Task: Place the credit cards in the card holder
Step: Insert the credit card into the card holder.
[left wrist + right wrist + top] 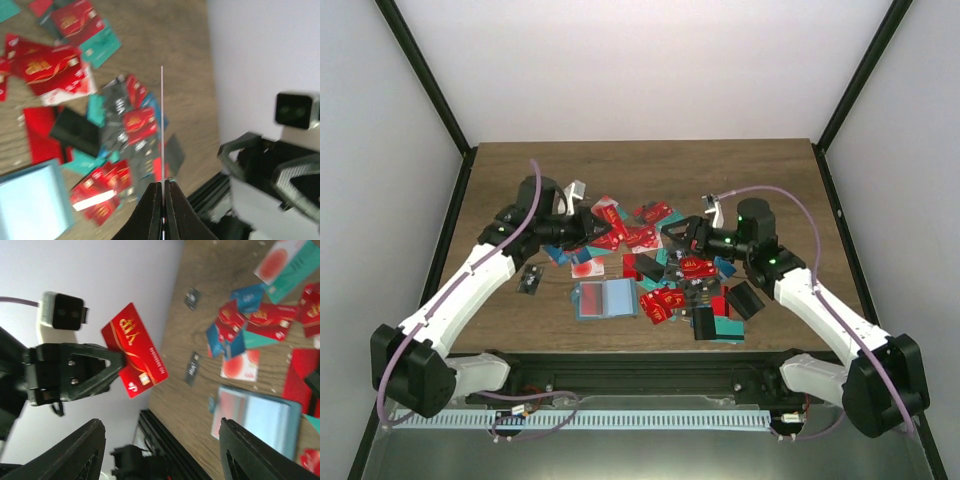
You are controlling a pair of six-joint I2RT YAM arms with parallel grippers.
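Note:
My left gripper (592,230) is shut on a red credit card (134,350) and holds it in the air over the back left of the pile. In the left wrist view that card (161,125) shows edge-on as a thin line between the closed fingers (152,205). My right gripper (676,234) faces it from the right, close by; its jaws stand wide apart with nothing between them (160,426). The teal-blue card holder (607,298) lies open on the table in front of the pile, a red card in its left half. Several credit cards (670,272), mostly red, lie scattered between the arms.
Flat black cards (745,298) lie among the cards at the front right. A small dark object (530,280) sits left of the card holder. A white card with a red blot (586,267) lies just behind the holder. The table's front edge (620,352) is close to it.

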